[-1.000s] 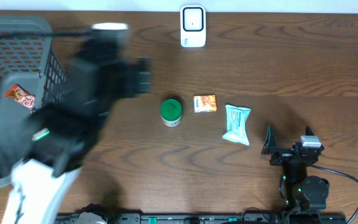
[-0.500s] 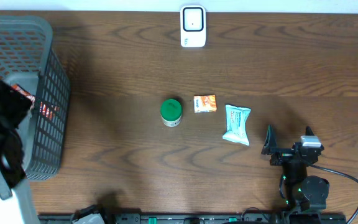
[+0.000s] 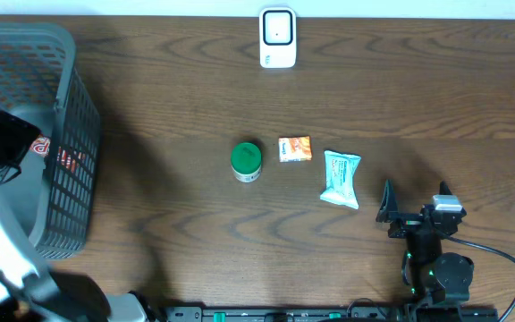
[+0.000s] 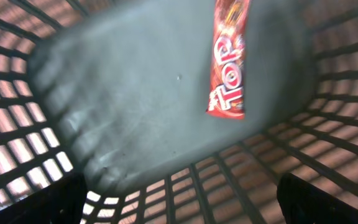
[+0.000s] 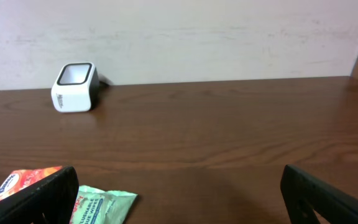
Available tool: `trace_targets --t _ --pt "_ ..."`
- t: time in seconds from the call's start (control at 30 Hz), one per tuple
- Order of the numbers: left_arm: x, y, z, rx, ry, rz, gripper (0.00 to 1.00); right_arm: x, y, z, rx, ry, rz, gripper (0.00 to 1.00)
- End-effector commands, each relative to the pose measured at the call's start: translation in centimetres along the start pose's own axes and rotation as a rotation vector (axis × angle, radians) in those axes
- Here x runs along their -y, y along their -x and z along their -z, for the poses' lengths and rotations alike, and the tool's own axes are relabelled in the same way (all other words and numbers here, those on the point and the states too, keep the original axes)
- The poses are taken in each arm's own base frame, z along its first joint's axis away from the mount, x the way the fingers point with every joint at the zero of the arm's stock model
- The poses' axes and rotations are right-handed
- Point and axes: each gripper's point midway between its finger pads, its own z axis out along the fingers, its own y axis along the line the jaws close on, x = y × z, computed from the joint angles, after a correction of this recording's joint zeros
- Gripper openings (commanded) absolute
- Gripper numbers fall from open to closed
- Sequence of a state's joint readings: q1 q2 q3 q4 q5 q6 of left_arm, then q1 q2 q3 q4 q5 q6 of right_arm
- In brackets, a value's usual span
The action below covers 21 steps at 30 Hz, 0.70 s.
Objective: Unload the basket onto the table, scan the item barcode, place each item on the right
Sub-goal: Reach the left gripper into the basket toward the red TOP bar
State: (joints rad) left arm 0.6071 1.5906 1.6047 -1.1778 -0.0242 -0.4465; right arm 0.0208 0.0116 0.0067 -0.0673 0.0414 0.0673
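Grey plastic lattice basket (image 4: 135, 93), glossy red snack wrapper (image 4: 230, 68) flat inside. Jaws wide, empty: left gripper (image 4: 179, 208), right gripper (image 5: 180, 199).

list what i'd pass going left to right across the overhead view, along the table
grey basket → green-lidded jar → orange packet → teal packet → right gripper

The tabletop (image 3: 347, 107) is being lit softly and evenly from above. A broad, faint shadow is being cast just right of the basket (image 3: 74, 116). Inside the basket, its mesh walls are being smeared by blur, and the gaps are being washed pale by light from outside.
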Motion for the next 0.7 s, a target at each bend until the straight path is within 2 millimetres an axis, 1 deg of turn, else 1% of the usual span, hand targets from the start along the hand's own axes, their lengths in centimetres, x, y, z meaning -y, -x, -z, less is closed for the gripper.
trace_targets --t 0.0,0.1,0.17,0.23,0.3,0.43,0.53,0.67 --pt "0.7 -0.7 -3.8 -0.11 0.014 0.025 0.98 -0.1 0.0 0.0 0.001 0.002 0.005 0.99" --pt "0.8 -1.0 -6.8 -0.169 0.051 0.038 0.98 -0.1 0.0 0.0 0.001 0.002 0.005 0.99" --pt "0.9 -1.2 -8.4 -0.2 0.069 0.035 0.98 -0.1 0.0 0.0 0.001 0.002 0.005 0.99" --pt "1.0 -1.2 -9.8 -0.218 0.08 0.035 0.98 -0.1 0.0 0.0 0.001 0.002 0.005 0.99" --pt "1.2 -1.0 -10.8 -0.222 0.082 0.034 0.98 -0.1 0.0 0.0 0.001 0.002 0.005 0.99" --pt "1.8 -0.2 -12.2 -0.199 0.068 0.035 0.98 -0.1 0.0 0.0 0.001 0.002 0.005 0.99" --pt "2.7 0.3 -13.0 -0.173 0.05 0.025 0.98 -0.1 0.0 0.0 0.001 0.002 0.005 0.99" --pt "4.2 0.7 -13.3 -0.139 0.022 0.003 0.98 -0.1 0.0 0.0 0.001 0.002 0.005 0.99"
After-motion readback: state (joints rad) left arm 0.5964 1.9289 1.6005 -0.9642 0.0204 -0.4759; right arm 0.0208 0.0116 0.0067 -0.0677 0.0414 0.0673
